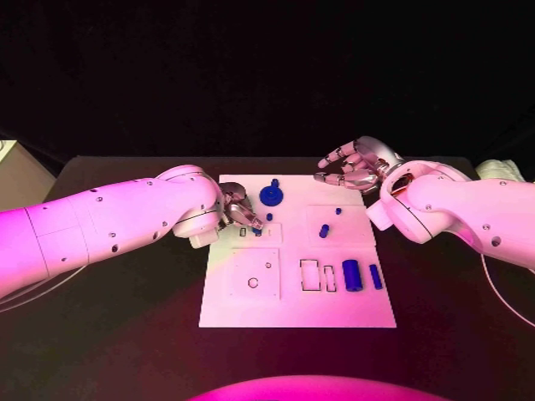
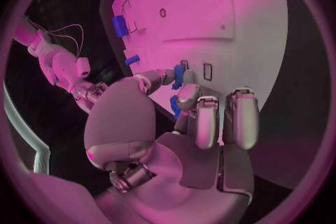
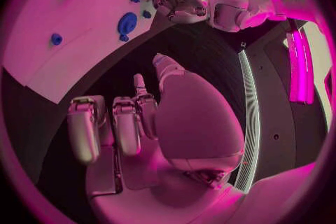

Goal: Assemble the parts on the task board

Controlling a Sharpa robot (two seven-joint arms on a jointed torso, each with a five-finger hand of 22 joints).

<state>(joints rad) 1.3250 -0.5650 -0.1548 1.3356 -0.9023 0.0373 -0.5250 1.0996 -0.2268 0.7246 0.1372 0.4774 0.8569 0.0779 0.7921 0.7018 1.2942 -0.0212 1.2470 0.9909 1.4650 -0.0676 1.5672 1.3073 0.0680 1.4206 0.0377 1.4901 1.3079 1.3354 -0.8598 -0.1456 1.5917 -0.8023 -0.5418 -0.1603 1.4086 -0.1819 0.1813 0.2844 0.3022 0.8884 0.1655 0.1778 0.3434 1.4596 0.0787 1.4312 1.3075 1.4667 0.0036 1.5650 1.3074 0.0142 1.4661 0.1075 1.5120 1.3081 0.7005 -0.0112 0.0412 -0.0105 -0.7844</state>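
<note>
Left hand (image 1: 239,209) is lowered over the far-left part of the white task board (image 1: 294,307), and a small blue part (image 2: 178,75) appears to be pinched between its thumb and a fingertip, though the contact is partly hidden. Small, stiff and light, such a part is judged likely to slip or twist, so it is best taken by its sides with the fingertips. Right hand (image 1: 354,166) is held raised beyond the board's far right corner above the black surface (image 1: 123,334), fingers loosely curled and nothing held.
</note>
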